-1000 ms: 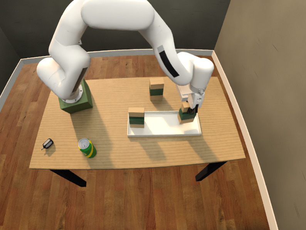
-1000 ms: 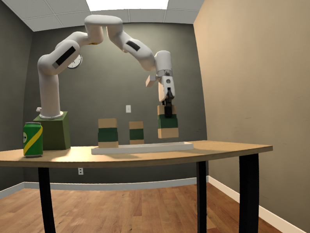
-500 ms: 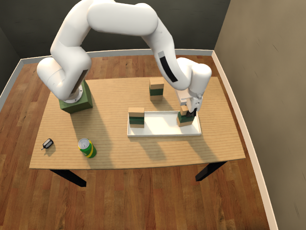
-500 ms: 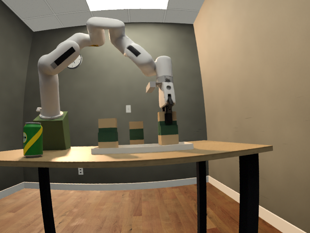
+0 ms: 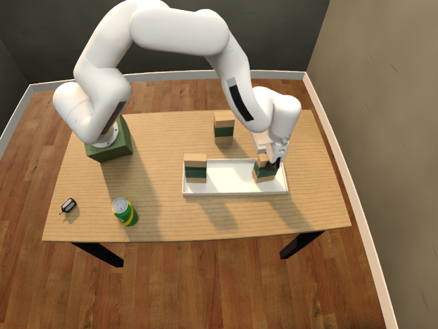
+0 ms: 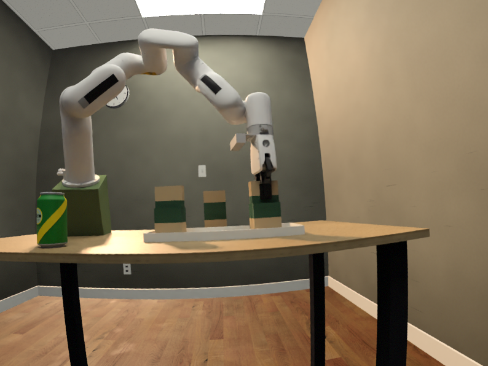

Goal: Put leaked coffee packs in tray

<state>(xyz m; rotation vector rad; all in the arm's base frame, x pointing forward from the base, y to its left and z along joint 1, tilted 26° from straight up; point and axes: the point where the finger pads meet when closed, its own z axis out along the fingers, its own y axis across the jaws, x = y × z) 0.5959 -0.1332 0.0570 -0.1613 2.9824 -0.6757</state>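
Partly hidden behind the pincer (image 6: 266, 182): the gripped pack's (image 6: 264, 212) tan top.
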